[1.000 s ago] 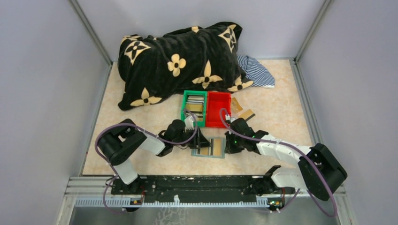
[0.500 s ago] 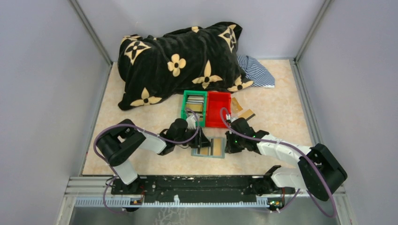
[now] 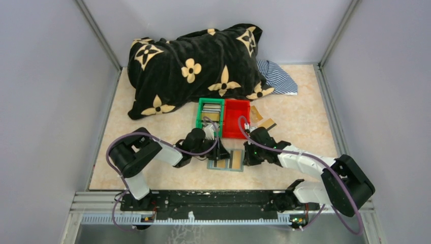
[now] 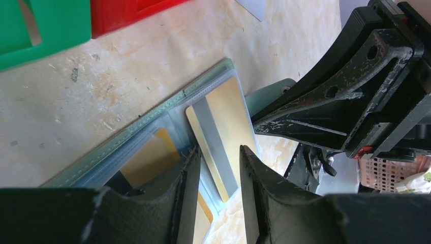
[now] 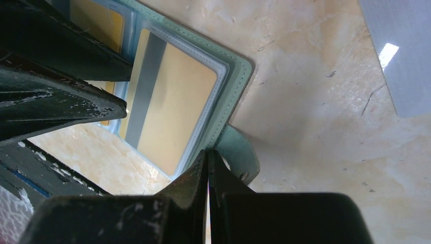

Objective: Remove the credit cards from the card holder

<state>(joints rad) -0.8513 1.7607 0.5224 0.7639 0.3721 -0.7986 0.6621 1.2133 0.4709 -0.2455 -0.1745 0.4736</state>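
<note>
Grey-green card holder [image 3: 228, 161] shows gold credit cards [image 5: 173, 117] with grey stripes. At its twelve o'clock: green bin [image 3: 199, 118], red bin [image 3: 236, 120], black tan-flowered blanket [image 3: 193, 66].

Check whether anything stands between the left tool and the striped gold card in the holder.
Only the card holder's clear pocket, covering the striped card; the open left tool hovers over it, nothing else between.

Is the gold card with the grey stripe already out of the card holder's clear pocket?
No, the gold card lies under the clear plastic of the open card holder.
</note>
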